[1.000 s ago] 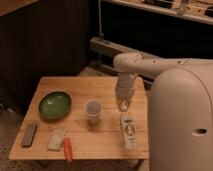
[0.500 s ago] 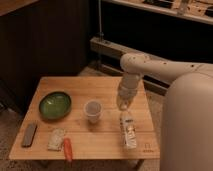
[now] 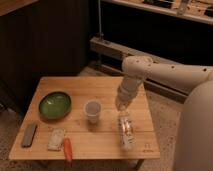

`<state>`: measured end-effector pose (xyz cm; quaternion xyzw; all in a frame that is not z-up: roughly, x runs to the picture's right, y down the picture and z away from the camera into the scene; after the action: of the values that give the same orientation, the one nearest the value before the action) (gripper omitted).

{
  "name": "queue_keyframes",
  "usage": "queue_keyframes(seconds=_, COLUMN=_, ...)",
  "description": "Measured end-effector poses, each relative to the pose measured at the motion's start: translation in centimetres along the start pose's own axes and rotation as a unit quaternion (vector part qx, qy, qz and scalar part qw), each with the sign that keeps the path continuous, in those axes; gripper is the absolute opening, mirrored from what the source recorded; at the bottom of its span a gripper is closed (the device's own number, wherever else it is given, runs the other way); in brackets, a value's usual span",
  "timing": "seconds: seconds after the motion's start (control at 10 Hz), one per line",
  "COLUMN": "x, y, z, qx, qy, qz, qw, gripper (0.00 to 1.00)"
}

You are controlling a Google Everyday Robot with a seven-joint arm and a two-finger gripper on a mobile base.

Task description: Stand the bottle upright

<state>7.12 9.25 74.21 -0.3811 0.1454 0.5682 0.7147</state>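
Observation:
The bottle (image 3: 126, 131) is upright at the right of the wooden table (image 3: 107, 89), its pale label showing. My gripper (image 3: 121, 106) on the white arm holds the bottle's top. The translucent white cup (image 3: 92, 110) stands upright to the left of the gripper.
A green bowl (image 3: 54, 105) sits at the table's left. A dark flat bar (image 3: 29, 135), a pale packet (image 3: 56, 139) and a red-orange tube (image 3: 67, 149) lie along the front left edge. The robot's white body (image 3: 197, 135) fills the right side.
The gripper has turned and risen slightly at the bottle's top. The bottle has turned and shifted slightly with it.

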Motion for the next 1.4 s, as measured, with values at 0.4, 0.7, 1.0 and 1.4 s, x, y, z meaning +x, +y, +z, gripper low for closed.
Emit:
queue_keyframes(seconds=0.4, x=-0.7, y=1.0, z=0.4, qx=-0.015, qy=-0.021, qz=-0.034, qw=0.9991, gripper=0.00)
queue_keyframes(seconds=0.7, x=-1.6, y=1.6, z=0.0, qx=-0.019, qy=-0.032, qz=-0.050, qw=0.9981, gripper=0.00)
queue_keyframes(seconds=1.0, x=-3.6, y=2.9, z=-0.8, qx=-0.027, qy=-0.047, qz=-0.068, qw=0.9962, gripper=0.00)
queue_keyframes(seconds=1.4, x=-5.4, y=2.6, z=-2.1, qx=-0.042, qy=-0.066, qz=-0.082, qw=0.9936, gripper=0.00)
